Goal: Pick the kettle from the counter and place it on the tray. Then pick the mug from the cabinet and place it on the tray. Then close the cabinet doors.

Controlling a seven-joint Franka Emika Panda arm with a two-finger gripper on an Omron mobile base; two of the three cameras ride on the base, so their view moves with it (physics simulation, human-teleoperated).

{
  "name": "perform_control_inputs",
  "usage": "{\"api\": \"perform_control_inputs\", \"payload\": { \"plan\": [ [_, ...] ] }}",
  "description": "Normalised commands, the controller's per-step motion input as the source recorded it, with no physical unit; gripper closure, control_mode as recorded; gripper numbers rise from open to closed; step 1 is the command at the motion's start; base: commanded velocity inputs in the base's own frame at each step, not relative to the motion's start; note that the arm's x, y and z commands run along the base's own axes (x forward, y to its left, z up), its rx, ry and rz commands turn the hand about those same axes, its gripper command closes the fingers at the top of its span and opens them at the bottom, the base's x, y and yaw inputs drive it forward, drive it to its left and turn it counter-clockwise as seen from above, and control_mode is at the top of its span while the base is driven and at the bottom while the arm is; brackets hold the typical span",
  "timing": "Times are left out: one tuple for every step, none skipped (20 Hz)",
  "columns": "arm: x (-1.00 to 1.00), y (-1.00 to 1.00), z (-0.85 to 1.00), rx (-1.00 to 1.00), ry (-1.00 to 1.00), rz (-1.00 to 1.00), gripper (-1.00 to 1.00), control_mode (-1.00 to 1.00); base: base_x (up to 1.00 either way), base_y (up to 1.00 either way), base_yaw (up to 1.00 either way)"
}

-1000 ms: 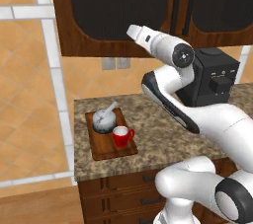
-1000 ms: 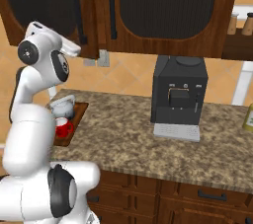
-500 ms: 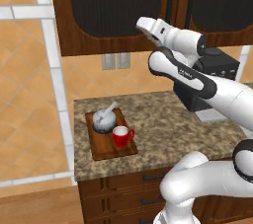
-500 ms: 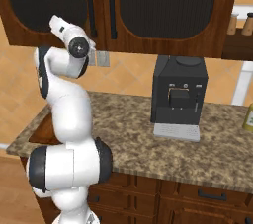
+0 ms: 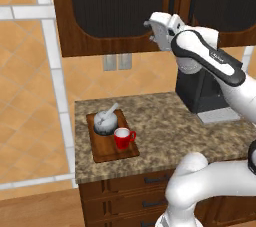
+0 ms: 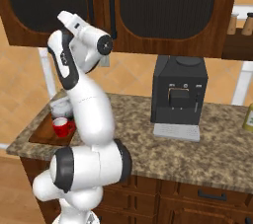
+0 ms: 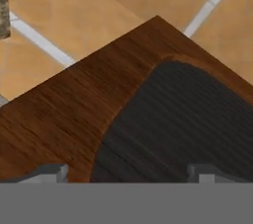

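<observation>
**Doors shut, arm drawn up to the left door**

The kettle (image 5: 105, 120) and the mug (image 5: 121, 138) are seen standing on the tray (image 5: 111, 152) at the left end of the counter (image 5: 165, 121), the mug just in front of the kettle. Both cabinet doors (image 5: 112, 8) appear flush and closed. Over the last second the arm has shifted only slightly, already up near the doors; the gripper (image 5: 154, 26) is now held at the lower edge of the left door, close against its panel. In the hand view two fingertips (image 7: 51, 172) stand well apart, nothing between them. All three steps are judged complete, or within a last push.
</observation>
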Motion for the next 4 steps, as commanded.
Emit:
{"api": "perform_control_inputs", "payload": {
  "plan": [
    [0.39,0.00,0.00,0.02,0.00,0.10,-1.00,-1.00,0.00,0.00,0.00],
    [0.36,0.00,0.00,0.00,0.00,0.06,-1.00,-1.00,0.00,0.00,0.00],
    [0.34,0.00,0.00,0.00,0.00,0.04,-1.00,-1.00,0.00,0.00,0.00],
    [0.33,0.00,0.00,0.00,0.00,0.02,-1.00,-1.00,0.00,0.00,0.00]
  ]
}}
